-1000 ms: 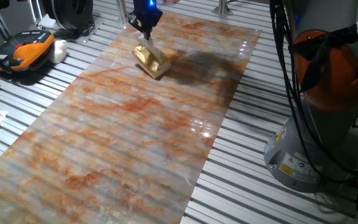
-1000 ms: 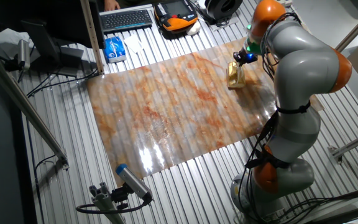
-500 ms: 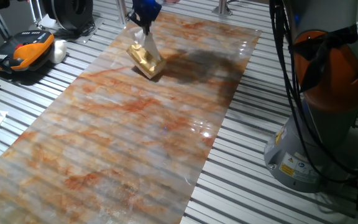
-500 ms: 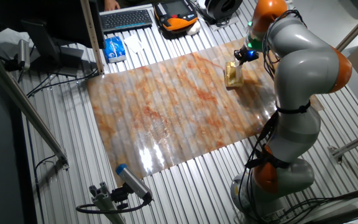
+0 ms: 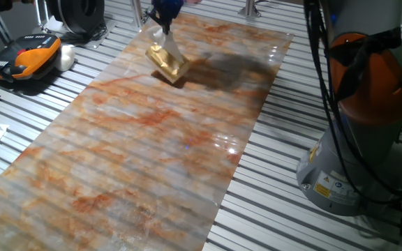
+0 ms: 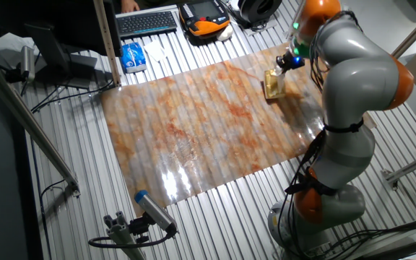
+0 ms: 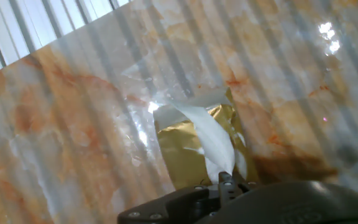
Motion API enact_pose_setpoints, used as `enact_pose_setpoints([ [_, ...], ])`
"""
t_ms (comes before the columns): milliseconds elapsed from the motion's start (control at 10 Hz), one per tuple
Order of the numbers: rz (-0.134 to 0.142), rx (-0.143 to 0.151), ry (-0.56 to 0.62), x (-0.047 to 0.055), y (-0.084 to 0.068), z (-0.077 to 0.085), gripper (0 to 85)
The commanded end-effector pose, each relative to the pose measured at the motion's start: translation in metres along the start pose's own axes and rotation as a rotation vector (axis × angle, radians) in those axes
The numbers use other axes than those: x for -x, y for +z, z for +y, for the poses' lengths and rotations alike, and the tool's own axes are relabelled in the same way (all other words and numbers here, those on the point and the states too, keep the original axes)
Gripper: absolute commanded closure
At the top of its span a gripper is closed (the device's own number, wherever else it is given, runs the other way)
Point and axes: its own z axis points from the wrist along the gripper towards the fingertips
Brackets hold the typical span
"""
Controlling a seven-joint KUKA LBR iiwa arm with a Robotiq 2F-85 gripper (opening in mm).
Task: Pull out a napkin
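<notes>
The gold napkin box [image 5: 166, 61] hangs by its napkin just above the marbled mat [image 5: 152, 139] at its far end; it also shows as gold box [image 6: 274, 85] and gold box [image 7: 191, 152]. A white napkin [image 7: 210, 137] stretches up out of the box into my gripper [image 7: 227, 180], which is shut on its upper end. From the side, the napkin [image 5: 165, 43] rises as a narrow white strip from the box to my gripper [image 5: 163, 22] just above it. My gripper [image 6: 289, 61] hangs above the box's far end.
An orange and black handheld device [image 5: 25, 57] lies left of the mat on the slatted table. A keyboard [image 6: 147, 22] and a blue packet [image 6: 131, 55] sit beyond the mat. The robot base [image 5: 365, 125] stands at the right.
My gripper has risen, drawing the napkin further out of the gold box. The box has lifted off the mat and turned slightly.
</notes>
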Motion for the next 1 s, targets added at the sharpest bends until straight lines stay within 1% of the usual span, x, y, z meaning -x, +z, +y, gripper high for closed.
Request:
enact_pose_setpoints([
  [0, 0.021, 0.002, -0.001, 0.002, -0.001, 0.002, 85.0],
  [100, 0.000, -0.011, -0.005, -0.001, 0.006, -0.002, 85.0],
  [200, -0.023, -0.011, -0.011, -0.003, 0.017, -0.005, 85.0],
  [300, -0.008, -0.016, -0.004, -0.003, 0.004, -0.001, 85.0],
  [500, 0.011, -0.028, 0.005, -0.004, -0.018, 0.003, 85.0],
  [600, 0.013, -0.045, 0.008, -0.003, -0.027, 0.006, 85.0],
  [700, 0.025, -0.051, 0.011, 0.000, -0.042, 0.008, 85.0],
  [800, 0.044, -0.051, 0.010, 0.005, -0.062, 0.008, 85.0],
  [900, 0.054, -0.055, 0.007, 0.008, -0.073, 0.008, 85.0],
])
